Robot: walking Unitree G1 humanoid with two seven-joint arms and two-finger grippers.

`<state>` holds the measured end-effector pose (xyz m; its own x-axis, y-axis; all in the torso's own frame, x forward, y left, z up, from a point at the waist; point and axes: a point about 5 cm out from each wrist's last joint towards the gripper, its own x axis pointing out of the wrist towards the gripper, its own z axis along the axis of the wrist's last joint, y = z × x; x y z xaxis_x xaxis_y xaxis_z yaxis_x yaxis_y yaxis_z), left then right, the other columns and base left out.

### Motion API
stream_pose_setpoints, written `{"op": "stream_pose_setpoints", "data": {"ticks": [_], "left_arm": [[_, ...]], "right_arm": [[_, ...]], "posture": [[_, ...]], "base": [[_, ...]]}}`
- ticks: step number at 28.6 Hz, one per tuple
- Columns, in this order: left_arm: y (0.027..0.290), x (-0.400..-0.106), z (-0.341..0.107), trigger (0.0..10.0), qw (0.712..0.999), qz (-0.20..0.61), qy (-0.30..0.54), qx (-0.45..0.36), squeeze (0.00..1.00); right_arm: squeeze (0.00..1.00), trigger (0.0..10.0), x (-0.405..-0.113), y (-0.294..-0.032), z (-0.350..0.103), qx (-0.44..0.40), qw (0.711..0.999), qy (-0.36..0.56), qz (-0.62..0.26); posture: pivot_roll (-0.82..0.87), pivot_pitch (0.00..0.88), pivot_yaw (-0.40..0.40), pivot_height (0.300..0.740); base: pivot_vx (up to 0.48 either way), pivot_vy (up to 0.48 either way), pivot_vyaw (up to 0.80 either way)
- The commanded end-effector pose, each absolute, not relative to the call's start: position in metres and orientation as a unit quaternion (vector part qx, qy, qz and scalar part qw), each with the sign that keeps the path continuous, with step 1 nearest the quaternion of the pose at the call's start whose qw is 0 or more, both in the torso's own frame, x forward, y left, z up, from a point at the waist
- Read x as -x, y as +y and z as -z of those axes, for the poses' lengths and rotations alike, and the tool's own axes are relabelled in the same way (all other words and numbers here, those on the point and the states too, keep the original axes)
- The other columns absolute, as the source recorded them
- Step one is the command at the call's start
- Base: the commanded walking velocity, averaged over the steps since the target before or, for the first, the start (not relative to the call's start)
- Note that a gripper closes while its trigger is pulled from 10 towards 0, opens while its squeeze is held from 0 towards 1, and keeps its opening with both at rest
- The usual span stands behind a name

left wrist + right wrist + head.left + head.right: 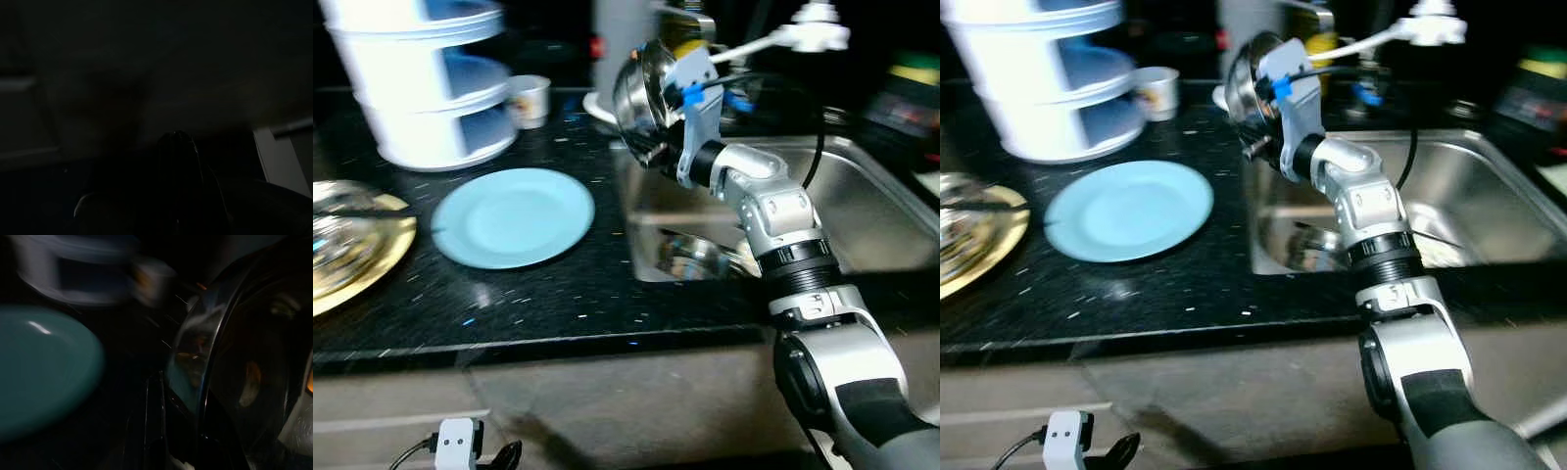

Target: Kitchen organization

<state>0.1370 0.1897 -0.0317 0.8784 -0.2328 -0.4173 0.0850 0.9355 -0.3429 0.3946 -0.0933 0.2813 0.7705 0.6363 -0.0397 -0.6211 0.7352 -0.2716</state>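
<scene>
- Steel bowl (641, 93) hung tilted on edge in the right claw (658, 127), above the sink's (881, 211) left rim beside the black tabletop (558, 294).
- Right eye view: blue plate (1128, 210) lay left of the bowl.
- Left wrist view: the left claw's state could not be told in the dark.
- Right wrist view: one finger (155, 431) pressed against the bowl's rim.

Black speckled countertop (568, 284) – light blue plate (514, 215), gold plate (352, 255), white tiered rack (421, 78), small cup (529, 100)
</scene>
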Motion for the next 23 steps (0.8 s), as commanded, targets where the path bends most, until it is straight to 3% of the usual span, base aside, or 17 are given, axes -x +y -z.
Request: {"op": "stream_pose_setpoints", "data": {"ticks": [1, 2, 3, 10, 23], "left_arm": [[0.186, -0.134, 0.035, 10.0, 0.953, 0.088, 0.241, 0.160, 0.00], [0.186, -0.134, 0.035, 10.0, 0.953, 0.089, 0.241, 0.160, 0.00], [0.186, -0.134, 0.035, 10.0, 0.953, 0.089, 0.242, 0.160, 0.00], [0.185, -0.134, 0.033, 10.0, 0.953, 0.091, 0.240, 0.160, 0.00], [0.181, -0.117, 0.026, 10.0, 0.954, 0.093, 0.235, 0.160, 0.00]], "right_arm": [[0.00, 0.0, -0.397, -0.091, -0.288, 0.172, 0.931, -0.036, -0.319], [0.00, 0.0, -0.399, -0.090, -0.284, 0.181, 0.932, -0.025, -0.312], [0.00, 10.0, -0.400, -0.086, -0.273, 0.210, 0.925, 0.007, -0.317], [0.00, 10.0, -0.402, -0.076, -0.232, 0.296, 0.887, 0.118, -0.335], [0.00, 10.0, -0.408, -0.101, -0.200, 0.389, 0.836, 0.238, -0.306]], "posture": [[0.11, 0.000, -0.061, 0.740], [0.11, 0.000, -0.061, 0.740], [0.11, 0.000, -0.060, 0.740], [0.11, 0.000, -0.069, 0.740], [0.11, 0.000, -0.095, 0.740]], "base": [[0.000, 0.000, -0.80], [0.000, 0.000, -0.80], [0.000, 0.000, 0.00], [0.000, 0.000, 0.00], [0.000, 0.000, 0.00]]}}
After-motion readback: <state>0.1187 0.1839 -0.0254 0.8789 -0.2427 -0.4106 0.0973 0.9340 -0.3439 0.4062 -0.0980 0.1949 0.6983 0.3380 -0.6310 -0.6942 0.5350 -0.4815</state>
